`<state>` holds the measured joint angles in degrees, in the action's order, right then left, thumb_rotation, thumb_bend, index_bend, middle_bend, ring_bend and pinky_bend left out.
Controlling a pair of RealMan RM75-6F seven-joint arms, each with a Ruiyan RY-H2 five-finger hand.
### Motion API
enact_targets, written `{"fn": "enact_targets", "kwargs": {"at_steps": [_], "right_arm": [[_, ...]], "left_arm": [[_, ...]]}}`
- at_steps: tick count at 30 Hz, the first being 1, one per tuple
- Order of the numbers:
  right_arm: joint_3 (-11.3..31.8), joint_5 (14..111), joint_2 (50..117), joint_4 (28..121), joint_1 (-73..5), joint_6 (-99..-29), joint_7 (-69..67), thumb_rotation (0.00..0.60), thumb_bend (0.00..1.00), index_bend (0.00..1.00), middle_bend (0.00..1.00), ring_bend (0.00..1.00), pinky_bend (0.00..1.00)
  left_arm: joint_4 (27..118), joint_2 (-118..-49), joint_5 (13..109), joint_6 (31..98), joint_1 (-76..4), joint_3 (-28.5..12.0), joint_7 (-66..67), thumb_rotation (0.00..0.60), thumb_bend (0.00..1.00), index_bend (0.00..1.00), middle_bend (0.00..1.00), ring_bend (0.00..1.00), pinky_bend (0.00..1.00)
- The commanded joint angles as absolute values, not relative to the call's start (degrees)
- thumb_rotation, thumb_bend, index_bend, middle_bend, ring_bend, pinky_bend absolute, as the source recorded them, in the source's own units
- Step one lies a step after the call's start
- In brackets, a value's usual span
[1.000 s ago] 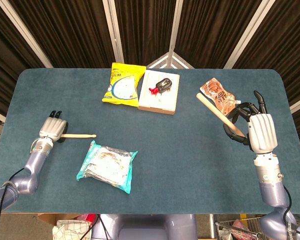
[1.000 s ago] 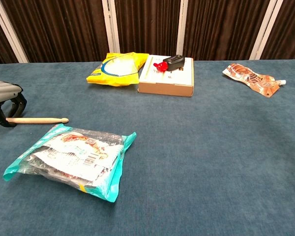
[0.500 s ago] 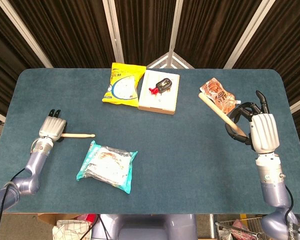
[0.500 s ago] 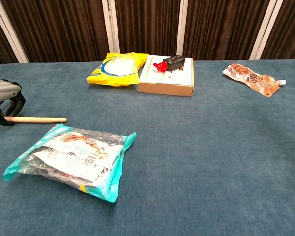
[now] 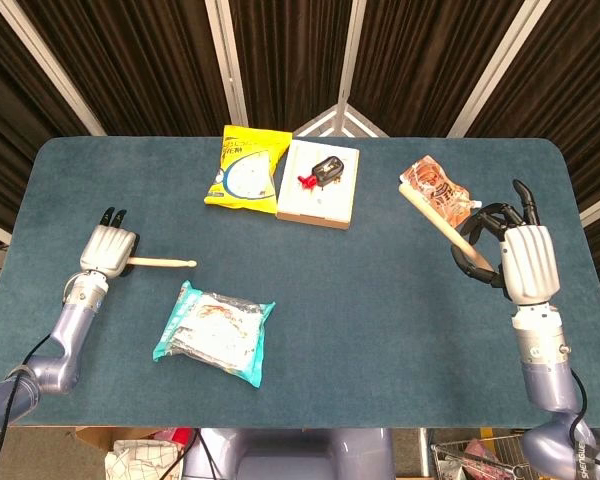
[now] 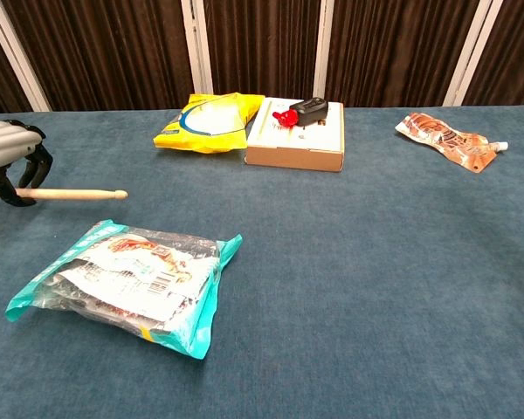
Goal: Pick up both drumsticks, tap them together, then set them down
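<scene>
A pale wooden drumstick sticks out to the right of my left hand, which grips its butt end; the stick hangs level a little above the blue table, tip toward the centre. At the right edge of the head view my right hand holds a second, thicker drumstick. That stick slants up and to the left over the table, its far end close to the orange pouch. The chest view does not show my right hand.
A teal snack packet lies just below the left drumstick. At the back stand a yellow bag and a flat cardboard box with a black device and a red piece on top.
My left hand has lifted its drumstick off the table and moved slightly up and inward. The right hand with its stick has barely shifted.
</scene>
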<state>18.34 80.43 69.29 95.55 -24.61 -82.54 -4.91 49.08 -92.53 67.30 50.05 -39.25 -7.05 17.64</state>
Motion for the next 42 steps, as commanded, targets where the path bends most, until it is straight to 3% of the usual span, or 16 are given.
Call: {"fn": "enact_targets", "kwargs": {"at_steps": [1, 9, 22, 34, 42], "right_arm": [[18.5, 80.1, 69.6, 95.5, -25.1, -82.0, -4.5, 0.600, 0.43, 0.72, 0.66, 0.36, 0.00], [20.2, 78.4, 71.2, 94.5, -28.1, -79.2, -2.5, 0.600, 0.43, 0.72, 0.66, 0.37, 0.00], [23.2, 80.1, 77.8, 86.2, -38.4, -73.0, -2.6, 0.600, 0.43, 0.72, 0.66, 0.37, 0.00], [24.0, 82.0, 87.4, 69.4, -49.2, -68.4, -1.1, 0.600, 0.43, 0.72, 0.66, 0.37, 0.00], [23.8, 83.0, 90.6, 63.5, -52.8, -68.6, -1.4, 0.600, 0.43, 0.73, 0.66, 0.37, 0.00]], "left_arm": [[50.1, -91.5, 69.9, 53.4, -38.4, -7.2, 12.9, 0.600, 0.40, 0.63, 0.59, 0.08, 0.00], [58.3, -85.9, 72.2, 56.9, -36.8, -9.1, 1.8, 0.600, 0.40, 0.63, 0.59, 0.07, 0.00], [84.8, -71.9, 69.9, 58.5, -36.2, -14.0, 1.0, 0.600, 0.40, 0.63, 0.59, 0.08, 0.00], [96.3, -68.3, 66.7, 58.3, -37.1, -16.0, 3.2, 0.600, 0.40, 0.63, 0.59, 0.08, 0.00], [100.3, -68.9, 64.7, 57.9, -38.4, -17.5, 1.9, 0.600, 0.39, 0.63, 0.59, 0.07, 0.00]]}}
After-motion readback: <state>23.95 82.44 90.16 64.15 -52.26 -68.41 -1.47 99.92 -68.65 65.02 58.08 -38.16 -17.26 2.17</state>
